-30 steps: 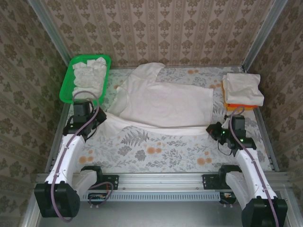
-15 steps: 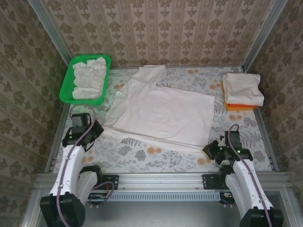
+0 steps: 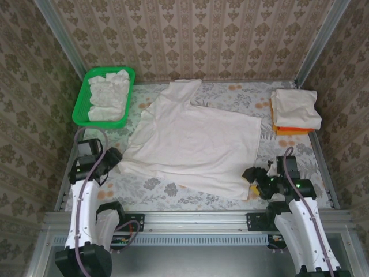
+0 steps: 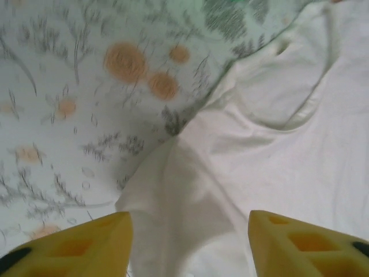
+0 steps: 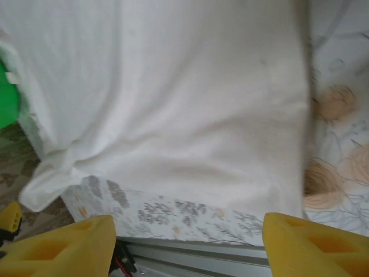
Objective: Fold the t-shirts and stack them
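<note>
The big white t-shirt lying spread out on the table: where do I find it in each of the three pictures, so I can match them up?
Top external: the t-shirt lies spread across the middle of the picture.
Left wrist: the t-shirt takes up the right and lower part.
Right wrist: the t-shirt covers most of the picture, one edge running down the right side.
Shared landmark: the floral table cover beside it.

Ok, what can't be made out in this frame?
- Top view: how many crumpled shirts the green basket holds; they are bunched together.
- Top view: most of the orange shirt, covered by the folded white shirt.
- Left wrist view: the spread shirt runs off the frame; the table is blurred.
</note>
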Controlling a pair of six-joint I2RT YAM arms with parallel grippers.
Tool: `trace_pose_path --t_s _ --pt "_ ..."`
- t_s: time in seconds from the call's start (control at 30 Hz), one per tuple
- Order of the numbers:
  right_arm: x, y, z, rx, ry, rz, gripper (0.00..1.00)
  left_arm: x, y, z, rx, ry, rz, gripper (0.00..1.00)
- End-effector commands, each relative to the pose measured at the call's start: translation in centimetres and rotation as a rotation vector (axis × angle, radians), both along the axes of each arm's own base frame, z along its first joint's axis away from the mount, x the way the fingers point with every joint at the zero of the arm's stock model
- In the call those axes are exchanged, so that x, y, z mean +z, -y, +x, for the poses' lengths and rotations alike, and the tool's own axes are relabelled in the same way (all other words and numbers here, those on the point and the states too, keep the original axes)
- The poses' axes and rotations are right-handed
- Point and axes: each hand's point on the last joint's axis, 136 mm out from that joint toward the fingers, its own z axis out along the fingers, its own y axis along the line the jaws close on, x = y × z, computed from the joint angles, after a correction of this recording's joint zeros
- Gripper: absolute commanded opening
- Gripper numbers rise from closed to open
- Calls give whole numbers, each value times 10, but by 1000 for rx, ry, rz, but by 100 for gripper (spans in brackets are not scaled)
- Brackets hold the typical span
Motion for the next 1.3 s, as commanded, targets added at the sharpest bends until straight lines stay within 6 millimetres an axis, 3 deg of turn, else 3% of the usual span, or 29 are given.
trace_pose_path --t_s 0.0,0.13,0.23,0.4,0.57,0.7,0.8,0.97,1.27 --pt "9 10 23 28 59 -99 72 27 5 14 -68 62 51 76" --pt "16 17 84 15 179 -179 72 37 38 52 -176 131 72 93" --pt "18 24 133 8 251 -270 71 30 77 85 -278 131 60 98" --pt "2 35 199 -16 274 -400 66 19 134 145 -426 130 52 99" --pt "-29 47 256 -50 231 -476 61 -10 153 203 -447 86 46 100" --pt "-49 51 288 -64 186 -493 58 -36 164 239 -440 56 -5 100" --pt "-62 59 303 -79 126 -499 58 -64 166 255 -408 -4 -64 100" --pt "-86 68 316 -78 -5 -501 58 -97 161 261 -349 -79 -109 99" --pt "-100 84 354 -22 -99 -479 62 -109 158 267 -325 -125 -117 99"
